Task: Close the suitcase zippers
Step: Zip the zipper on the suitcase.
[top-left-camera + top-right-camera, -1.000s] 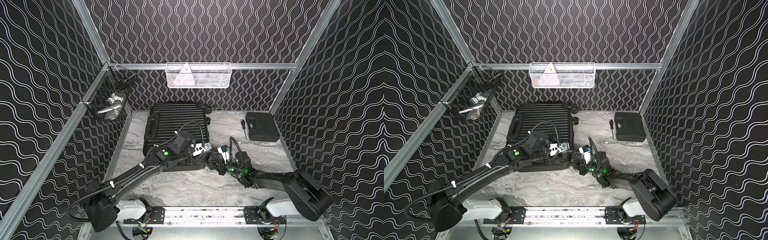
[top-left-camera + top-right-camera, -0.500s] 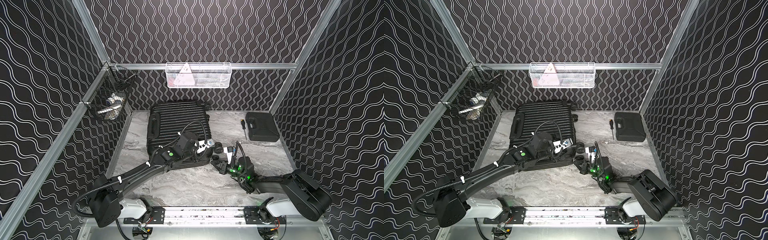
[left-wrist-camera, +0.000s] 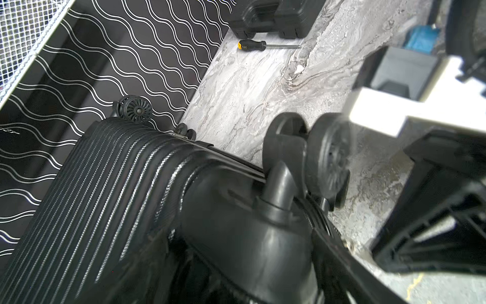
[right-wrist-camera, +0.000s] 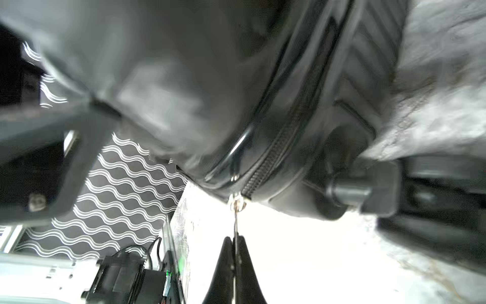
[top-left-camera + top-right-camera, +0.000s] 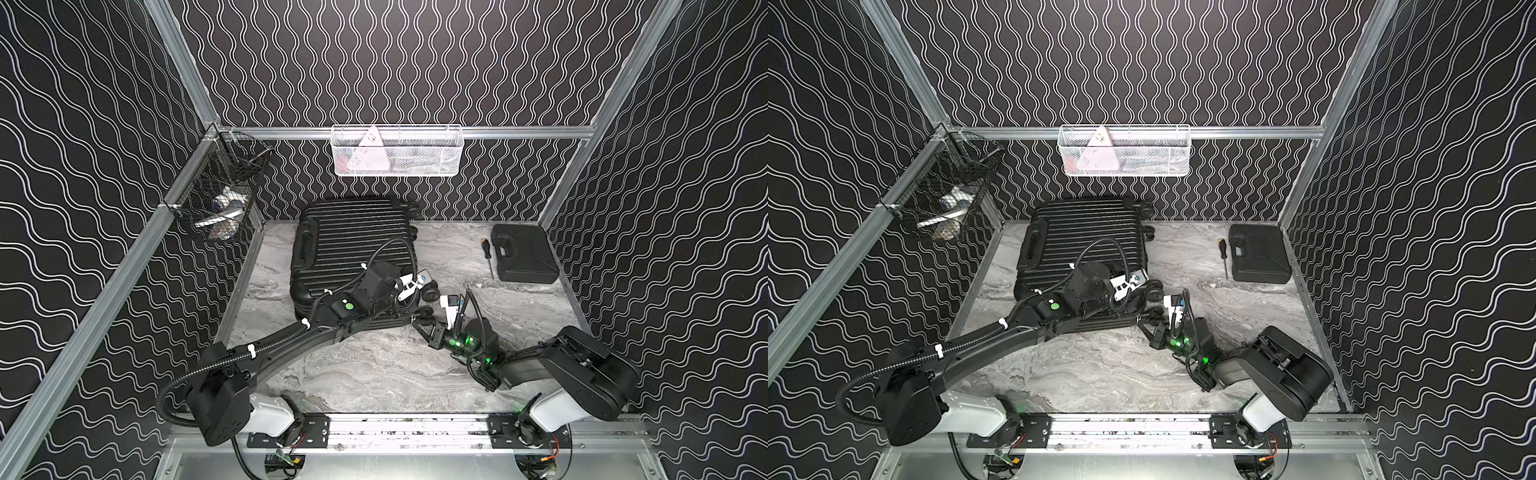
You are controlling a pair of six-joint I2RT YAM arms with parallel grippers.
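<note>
So right hand [image 4: 234, 240] is pinched shut on the zipper pull [image 4: 236, 210] at the suitcase [image 5: 353, 237] wheel corner; left hand [image 5: 415, 283], wide open, probably steadies it.

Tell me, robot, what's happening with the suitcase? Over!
Right jaws shut on zipper pull. Left jaws open, at suitcase corner. Wheel close by.

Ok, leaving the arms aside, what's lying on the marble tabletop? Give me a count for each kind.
suitcase: 1
tool case: 1
screwdriver: 1
Total: 3
</note>
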